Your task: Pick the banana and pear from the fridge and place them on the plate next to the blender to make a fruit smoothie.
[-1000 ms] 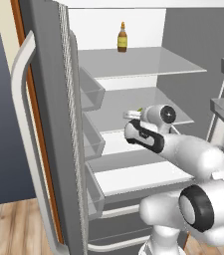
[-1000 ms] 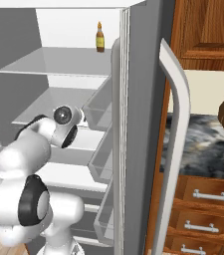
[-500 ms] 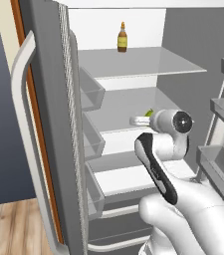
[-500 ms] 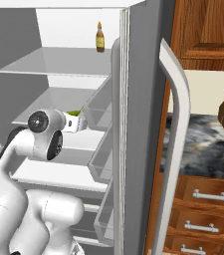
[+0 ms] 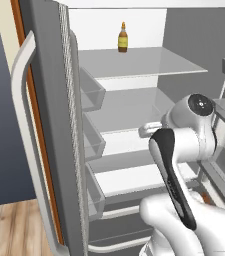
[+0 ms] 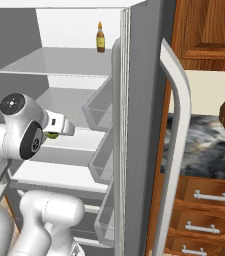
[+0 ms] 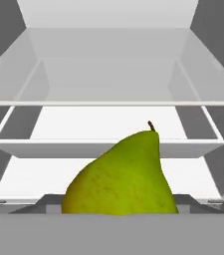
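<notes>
Drawing back out of the open fridge, the gripper points at the pear, which is held upright off the shelf, stem at 12 o'clock, dead ahead and very close to the hand. The fingers are closed on the pear.

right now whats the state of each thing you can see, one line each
fridge: both doors open, white interior exposed
pear: upright, stem up, close in front of the hand camera; held in the gripper
amber bottle: upright at the back of the top shelf
gripper: drawing back out of the fridge at middle shelf level
</notes>
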